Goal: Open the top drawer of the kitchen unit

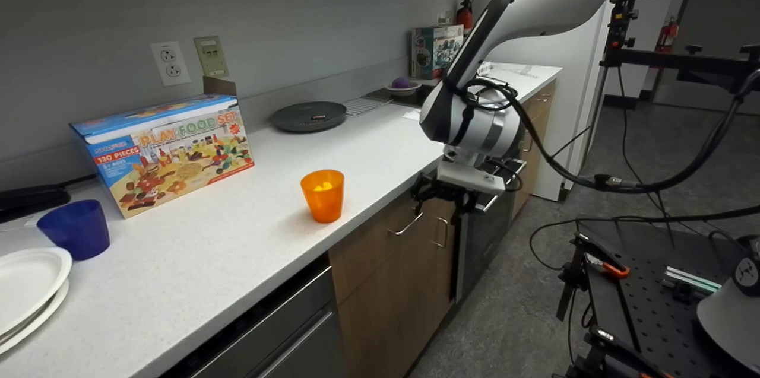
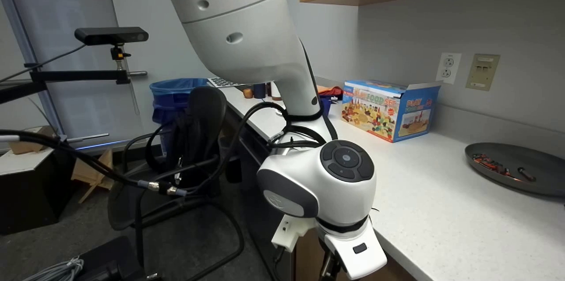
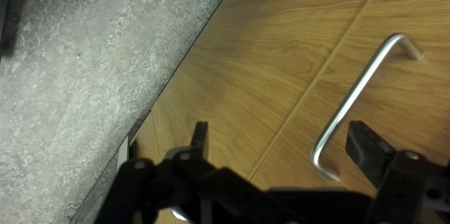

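Observation:
The kitchen unit [image 1: 255, 247] has a white worktop and brown wood fronts. Its top drawer [image 1: 362, 253] is shut, flush above a taller door panel. The drawer's silver bar handle [image 1: 408, 226] shows in an exterior view and slants across the wrist view [image 3: 351, 97]. My gripper [image 1: 437, 213] is open and empty, at the front of the unit just below the worktop edge. In the wrist view, the handle's near end lies between the spread fingers [image 3: 278, 127], closer to the right finger. No contact is visible. The fingers are cut off below in an exterior view.
An orange cup [image 1: 323, 197] stands near the worktop's front edge. A play food box [image 1: 172, 152] and a dark pan [image 1: 310, 117] stand behind. The door handle [image 1: 441, 232], a black oven [image 1: 487, 241] and a dark grey drawer front [image 1: 285, 324] flank the drawer.

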You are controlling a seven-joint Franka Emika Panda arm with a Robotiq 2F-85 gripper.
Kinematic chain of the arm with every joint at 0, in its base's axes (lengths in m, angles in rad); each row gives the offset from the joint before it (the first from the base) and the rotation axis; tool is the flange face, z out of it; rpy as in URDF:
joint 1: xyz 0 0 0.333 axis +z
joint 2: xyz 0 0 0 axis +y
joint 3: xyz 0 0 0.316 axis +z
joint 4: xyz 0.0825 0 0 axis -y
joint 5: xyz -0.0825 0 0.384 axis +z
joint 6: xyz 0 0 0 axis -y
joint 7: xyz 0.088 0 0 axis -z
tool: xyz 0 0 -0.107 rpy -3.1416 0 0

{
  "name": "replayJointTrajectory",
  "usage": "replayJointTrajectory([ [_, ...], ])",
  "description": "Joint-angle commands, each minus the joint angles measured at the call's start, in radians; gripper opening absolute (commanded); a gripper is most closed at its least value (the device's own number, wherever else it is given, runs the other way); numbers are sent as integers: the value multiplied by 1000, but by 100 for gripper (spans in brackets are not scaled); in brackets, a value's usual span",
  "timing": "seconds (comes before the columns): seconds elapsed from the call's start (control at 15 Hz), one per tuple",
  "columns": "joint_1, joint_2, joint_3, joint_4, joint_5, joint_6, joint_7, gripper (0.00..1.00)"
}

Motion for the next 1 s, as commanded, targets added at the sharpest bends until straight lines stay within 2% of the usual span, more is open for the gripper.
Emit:
replayJointTrajectory([
  [0.0, -32, 66, 41, 54, 40, 44, -50, 100],
  [0.33, -50, 86, 59, 58, 34, 70, -50, 100],
  [0.93, -20, 67, -11, 1, -17, 55, -1, 100],
])
